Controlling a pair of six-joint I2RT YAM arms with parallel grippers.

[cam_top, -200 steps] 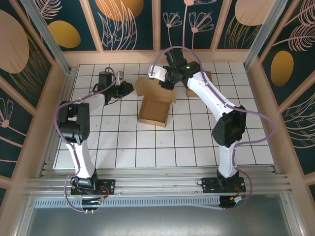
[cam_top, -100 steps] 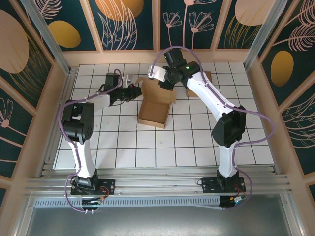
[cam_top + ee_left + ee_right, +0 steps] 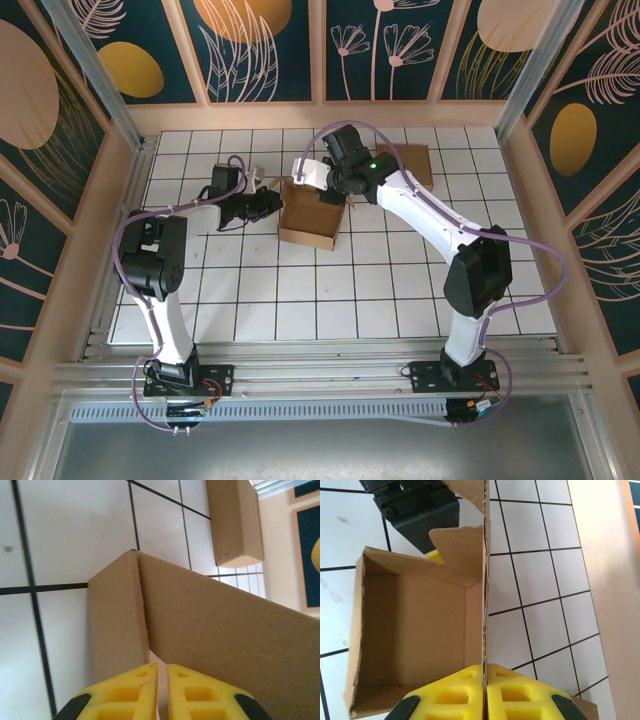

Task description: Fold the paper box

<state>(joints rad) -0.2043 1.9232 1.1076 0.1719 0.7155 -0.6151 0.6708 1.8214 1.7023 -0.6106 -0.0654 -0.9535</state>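
The brown paper box (image 3: 312, 222) sits open-topped mid-table, its walls partly raised. My right gripper (image 3: 335, 195) is at its back right wall. In the right wrist view that gripper (image 3: 484, 666) is shut on the upright wall's edge, with the box's inside (image 3: 410, 630) to the left. My left gripper (image 3: 268, 205) is against the box's left back corner. In the left wrist view its yellow fingertips (image 3: 161, 665) stand a narrow slit apart at the seam between two box panels (image 3: 225, 630). Pale cardboard shows in the slit. A small corner flap (image 3: 457, 550) partly hides one left finger.
A second, closed cardboard box (image 3: 412, 160) lies at the back right, and is in the left wrist view too (image 3: 235, 520). Wooden walls (image 3: 530, 200) ring the white gridded table (image 3: 300, 300). The near half has free room.
My left gripper has moved right from open table to the box's left back corner and parted slightly. The right arm has swung left, lifting the back wall and nudging the box.
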